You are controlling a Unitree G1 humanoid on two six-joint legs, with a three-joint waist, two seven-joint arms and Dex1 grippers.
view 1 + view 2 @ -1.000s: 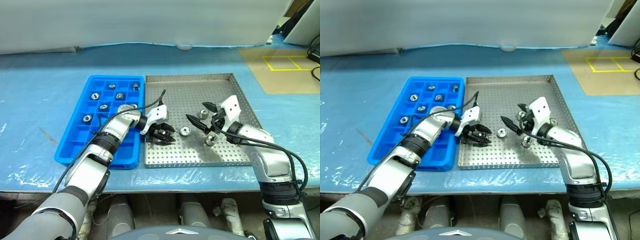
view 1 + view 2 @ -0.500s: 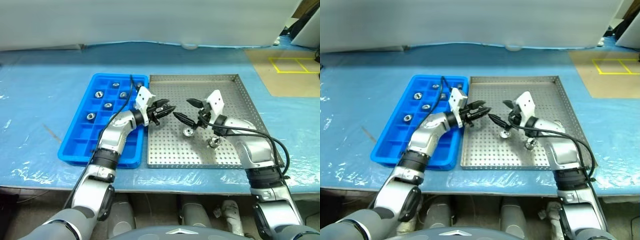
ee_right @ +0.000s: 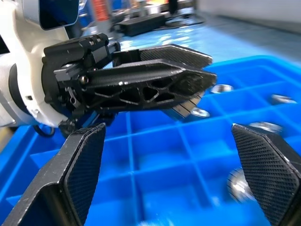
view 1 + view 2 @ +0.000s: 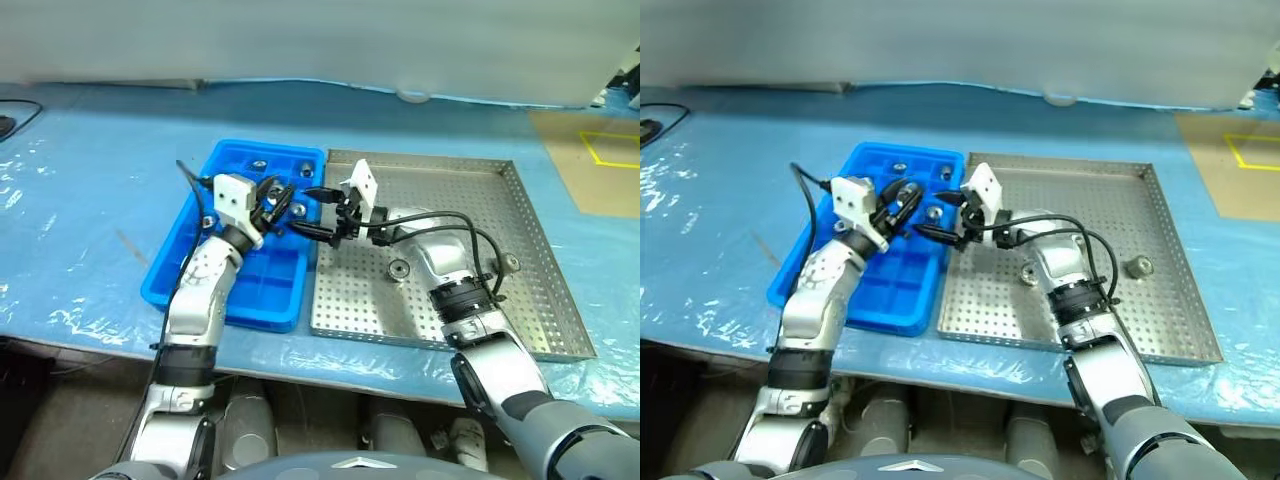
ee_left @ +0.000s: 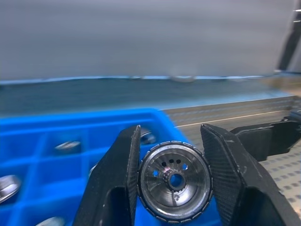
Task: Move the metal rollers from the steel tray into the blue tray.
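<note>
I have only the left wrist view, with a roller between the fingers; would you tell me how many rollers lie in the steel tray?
Observer: Four metal rollers lie in the steel tray, one near its middle, one by its right rim and two hidden under the right arm.
Operator: Thank you. Is the right hand carrying anything?
Observer: No, the right hand is open and empty.
Operator: And where is it?
Observer: It reaches across the blue tray edge, close beside the left hand.
</note>
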